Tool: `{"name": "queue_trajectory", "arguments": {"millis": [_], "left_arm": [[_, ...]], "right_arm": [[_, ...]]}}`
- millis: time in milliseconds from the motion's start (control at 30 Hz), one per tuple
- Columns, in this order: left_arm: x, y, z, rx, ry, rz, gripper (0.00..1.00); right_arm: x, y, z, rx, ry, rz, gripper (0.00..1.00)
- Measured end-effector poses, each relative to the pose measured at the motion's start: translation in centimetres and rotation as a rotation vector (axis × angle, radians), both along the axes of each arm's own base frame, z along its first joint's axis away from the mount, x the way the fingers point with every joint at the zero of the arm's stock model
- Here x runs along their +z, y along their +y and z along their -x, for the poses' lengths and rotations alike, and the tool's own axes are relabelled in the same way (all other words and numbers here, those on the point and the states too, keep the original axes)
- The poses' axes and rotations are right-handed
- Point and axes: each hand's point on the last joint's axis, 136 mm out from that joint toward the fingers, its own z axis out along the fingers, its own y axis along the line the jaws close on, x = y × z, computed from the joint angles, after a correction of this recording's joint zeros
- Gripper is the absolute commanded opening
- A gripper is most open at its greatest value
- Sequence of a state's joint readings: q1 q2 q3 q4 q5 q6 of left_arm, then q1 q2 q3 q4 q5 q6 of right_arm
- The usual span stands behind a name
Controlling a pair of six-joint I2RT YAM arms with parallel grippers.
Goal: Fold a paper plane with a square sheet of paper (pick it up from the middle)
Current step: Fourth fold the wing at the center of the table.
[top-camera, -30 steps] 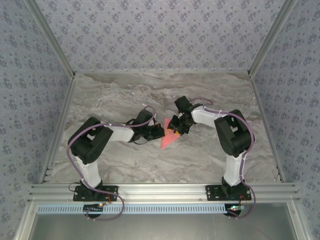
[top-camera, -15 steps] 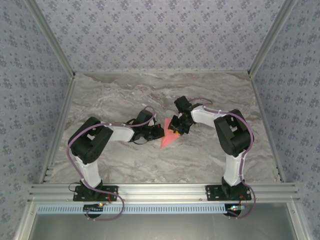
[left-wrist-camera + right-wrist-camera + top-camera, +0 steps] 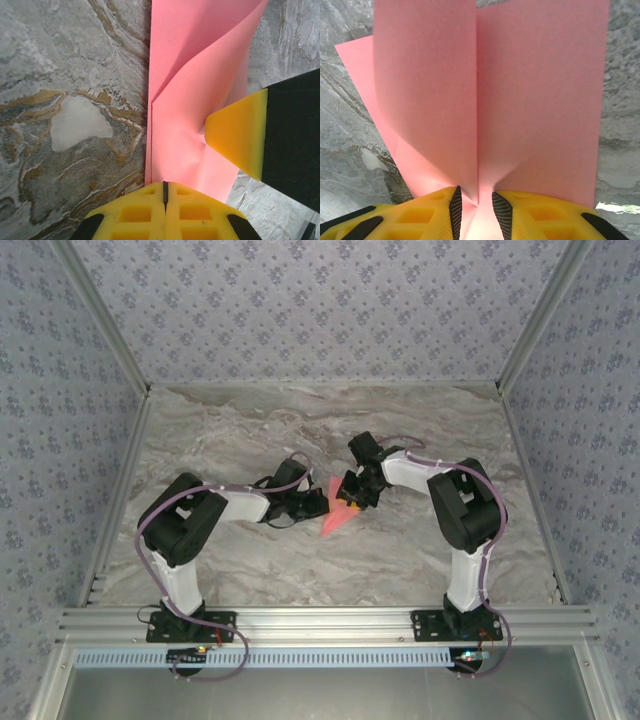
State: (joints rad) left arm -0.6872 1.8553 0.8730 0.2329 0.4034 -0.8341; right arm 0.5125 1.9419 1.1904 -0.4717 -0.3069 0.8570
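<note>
Fingers [image 3: 540, 214] of our right gripper [image 3: 476, 202] narrow, still open around centre crease of thin salmon-pink square paper sheet [image 3: 530, 100]; left gripper [image 3: 165, 192] clamped on its edge. Sheet mid grey marble table [image 3: 420, 540], between both grippers, long axis straight ahead from left fingers [image 3: 130, 215].

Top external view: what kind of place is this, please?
Probably a closed robot test booth: wallpapered walls around a marble-look table, a metal frame rail in front, and a left arm and right arm at pink paper.
</note>
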Motion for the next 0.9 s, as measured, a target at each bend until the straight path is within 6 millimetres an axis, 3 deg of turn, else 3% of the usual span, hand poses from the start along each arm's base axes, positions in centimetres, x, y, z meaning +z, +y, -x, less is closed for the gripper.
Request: {"name": "queue_trajectory", "arguments": {"millis": [300, 900], "left_arm": [[-0.1, 0.1, 0.1, -0.012, 0.005, -0.019, 0.00], [-0.3, 0.1, 0.2, -0.070, 0.033, -0.093, 0.00]], "right_arm": [[0.1, 0.0, -0.1, 0.000, -0.003, 0.000, 0.32], [2.5, 0.5, -0.7, 0.028, -0.056, -0.073, 0.31]]}}
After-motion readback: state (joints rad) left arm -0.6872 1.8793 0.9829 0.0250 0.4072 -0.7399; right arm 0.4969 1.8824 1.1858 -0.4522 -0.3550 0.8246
